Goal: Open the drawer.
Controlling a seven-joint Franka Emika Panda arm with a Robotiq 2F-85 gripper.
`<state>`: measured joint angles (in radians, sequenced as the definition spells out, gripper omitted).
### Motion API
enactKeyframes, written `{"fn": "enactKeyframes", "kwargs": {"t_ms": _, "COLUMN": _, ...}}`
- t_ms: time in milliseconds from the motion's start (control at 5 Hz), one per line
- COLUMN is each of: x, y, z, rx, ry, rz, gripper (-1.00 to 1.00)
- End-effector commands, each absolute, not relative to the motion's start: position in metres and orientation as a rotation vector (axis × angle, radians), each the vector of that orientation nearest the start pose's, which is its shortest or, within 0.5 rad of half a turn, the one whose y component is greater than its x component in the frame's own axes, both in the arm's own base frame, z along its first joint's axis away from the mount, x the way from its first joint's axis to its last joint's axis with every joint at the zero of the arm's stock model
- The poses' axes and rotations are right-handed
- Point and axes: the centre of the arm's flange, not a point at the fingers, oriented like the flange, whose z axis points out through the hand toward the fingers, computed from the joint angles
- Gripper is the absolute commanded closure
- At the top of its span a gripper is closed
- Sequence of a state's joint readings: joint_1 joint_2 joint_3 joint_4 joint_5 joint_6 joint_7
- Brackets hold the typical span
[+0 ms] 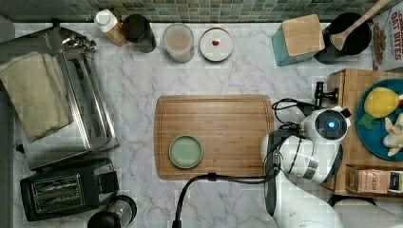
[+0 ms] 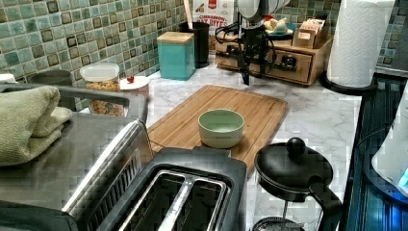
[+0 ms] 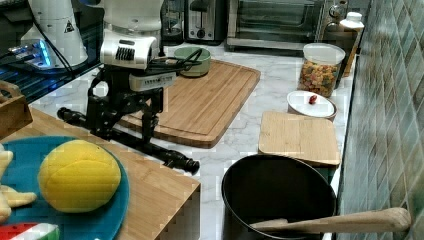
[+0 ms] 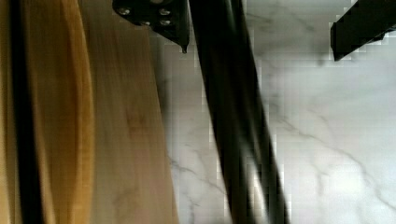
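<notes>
The drawer point(image 2: 294, 63) is the light wooden front of a box at the far end of the counter in the left view. Its long black bar handle point(image 3: 131, 142) runs along the box edge, and one end point(image 1: 322, 93) shows in the top view. My gripper point(image 3: 124, 136) hangs straight down over the handle, open, with one finger on each side of the bar. In the wrist view the handle point(image 4: 233, 121) passes between the fingertips point(image 4: 161, 18), closer to that one than to the other; the drawer front point(image 4: 126, 140) lies beside it. My gripper point(image 4: 259, 49) holds nothing.
A grooved cutting board point(image 1: 214, 135) carrying a green bowl point(image 1: 186, 151) lies just beside the handle. A blue plate point(image 1: 373, 137) of toy food sits on the box top. A black pot point(image 3: 277, 192) with a wooden spoon and a teal canister point(image 1: 298, 38) stand near the box.
</notes>
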<state>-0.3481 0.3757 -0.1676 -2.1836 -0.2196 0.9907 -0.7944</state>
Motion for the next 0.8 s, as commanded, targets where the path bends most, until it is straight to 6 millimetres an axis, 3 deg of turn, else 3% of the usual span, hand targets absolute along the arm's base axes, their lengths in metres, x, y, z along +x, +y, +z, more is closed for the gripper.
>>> {"fn": "enactKeyframes", "kwargs": {"t_ms": 200, "x": 0.545, "y": -0.12, "z": 0.249, "rx": -3.188, "ry": 0.33, "rz": -0.201, "gripper": -1.0}}
{"fn": "enactKeyframes", "kwargs": {"t_ms": 600, "x": 0.54, "y": -0.034, "z": 0.269, "rx": -3.152, "ry": 0.298, "rz": -0.145, "gripper": -1.0}}
{"fn": "enactKeyframes", "kwargs": {"t_ms": 800, "x": 0.536, "y": -0.009, "z": 0.27, "rx": -3.141, "ry": 0.295, "rz": -0.178, "gripper": -1.0}}
